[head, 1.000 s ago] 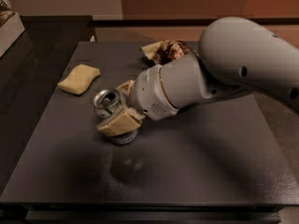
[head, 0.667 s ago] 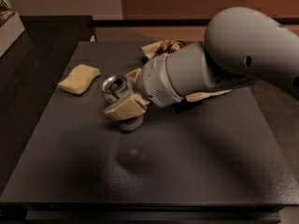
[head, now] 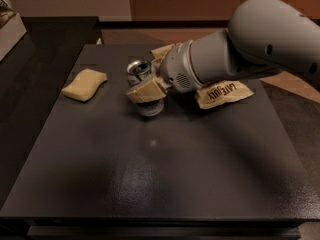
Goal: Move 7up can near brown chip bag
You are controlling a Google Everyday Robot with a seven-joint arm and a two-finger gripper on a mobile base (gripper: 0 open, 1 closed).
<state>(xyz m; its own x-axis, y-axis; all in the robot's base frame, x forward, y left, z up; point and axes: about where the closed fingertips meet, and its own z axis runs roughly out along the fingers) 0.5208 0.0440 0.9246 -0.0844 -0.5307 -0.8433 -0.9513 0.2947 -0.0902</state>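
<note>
**A:** Start at the left edge of the bench [head: 150,184]. What's there?

**B:** A pale yellow sponge [head: 85,84], lying flat near the left edge, toward the far left corner. Nothing touches it.

**A:** And next along?

**B:** The 7up can [head: 140,69]. It sits in the far half of the bench, a little left of the middle and well apart from the sponge. It is tilted, with its shiny top leaning toward the far left corner. I can't tell whether its base rests on the surface or hangs just above it.

**A:** What about the gripper [head: 146,84]?

**B:** It is right at the can and clamped on it. One tan finger [head: 145,91] lies across the side of the can facing the near edge. The other is hidden behind the can.

**A:** Further right?

**B:** The grey arm [head: 250,44] comes in from the right edge and covers most of the brown chip bag [head: 222,92]. The bag lies in the far half of the bench, right of the middle. A cream end with dark lettering shows below the arm, and another cream bit shows just beyond the wrist, toward the far edge.

**A:** So how do the can and the bag stand?

**B:** Near each other, with the wrist between them. I can't tell whether they touch.
</note>
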